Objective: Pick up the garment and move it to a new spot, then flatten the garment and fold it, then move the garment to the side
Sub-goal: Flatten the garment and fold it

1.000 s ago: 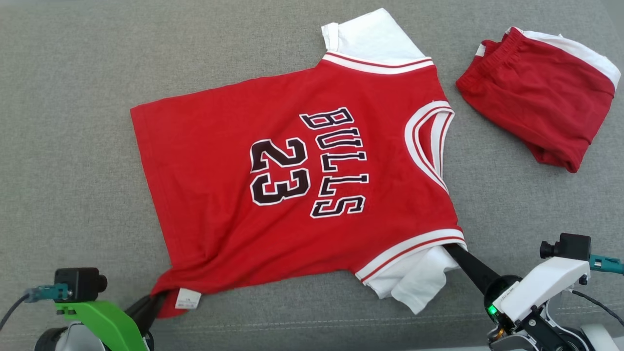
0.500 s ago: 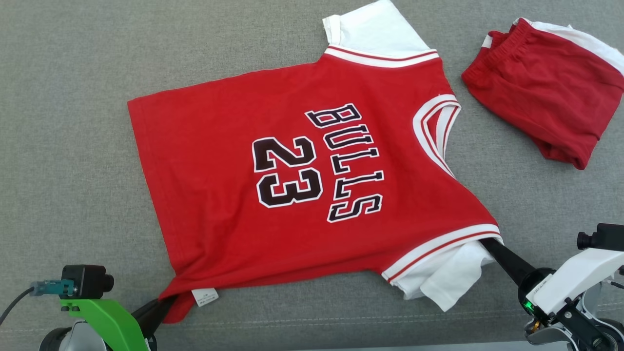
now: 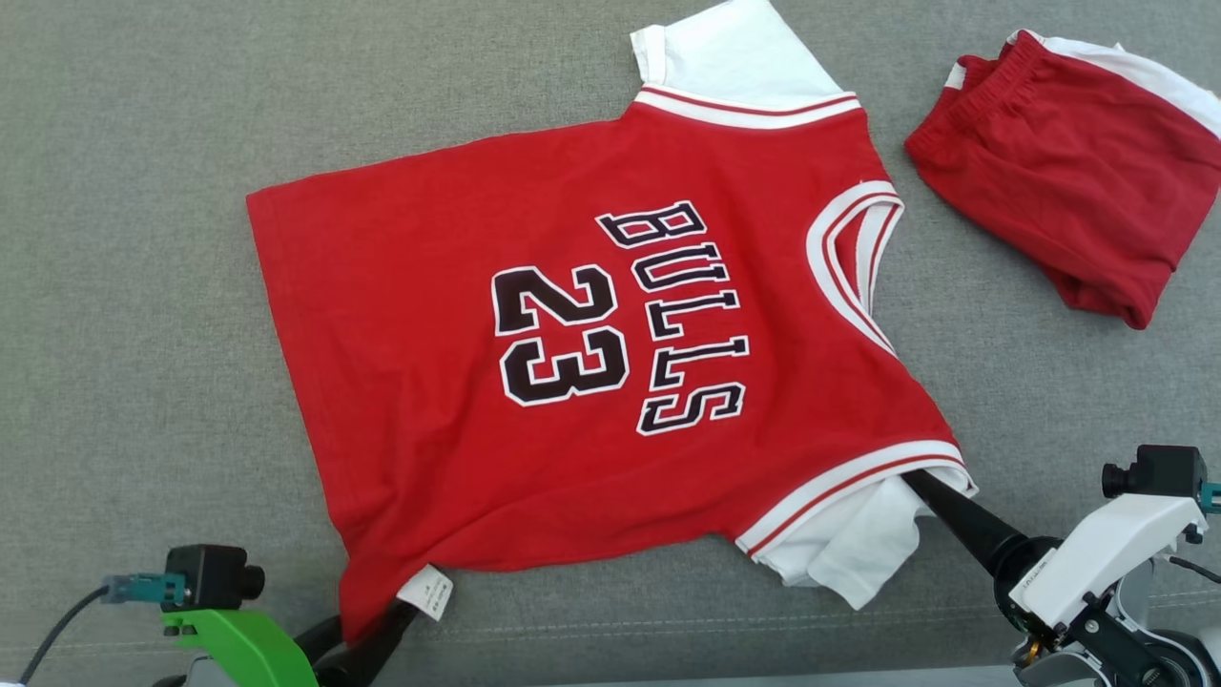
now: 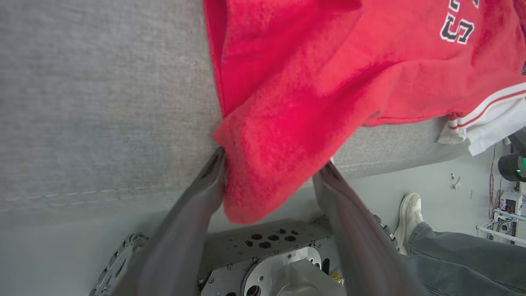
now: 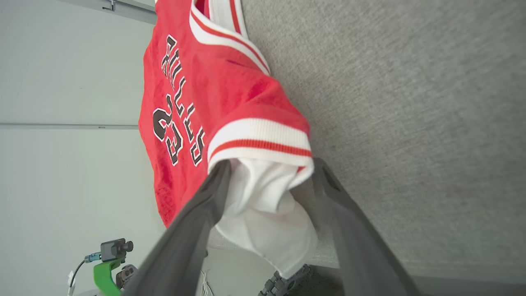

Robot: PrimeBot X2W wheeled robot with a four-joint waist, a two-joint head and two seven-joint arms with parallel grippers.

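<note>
The garment (image 3: pixel 572 334), a red BULLS 23 jersey with white sleeves, lies spread face up on the grey cushion (image 3: pixel 143 286). My left gripper (image 3: pixel 377 625) is at its near left hem corner. In the left wrist view its fingers (image 4: pixel 205 181) stand wide apart, open, with the red corner (image 4: pixel 263 172) drooping loosely between them. My right gripper (image 3: pixel 930 491) reaches in at the near white sleeve (image 3: pixel 858 549). Its fingers (image 5: pixel 213 185) are spread just as wide, open, and the sleeve (image 5: pixel 267 205) hangs slack between them.
A folded red and white garment (image 3: pixel 1059 181) lies at the far right of the cushion. The cushion's front edge runs just behind both grippers. A person's leg and white shoe (image 4: pixel 411 213) are on the floor below the edge.
Both grippers have opened and let go of the jersey. The left gripper has shifted right along the hem, and the near hem and sleeve have slackened.
</note>
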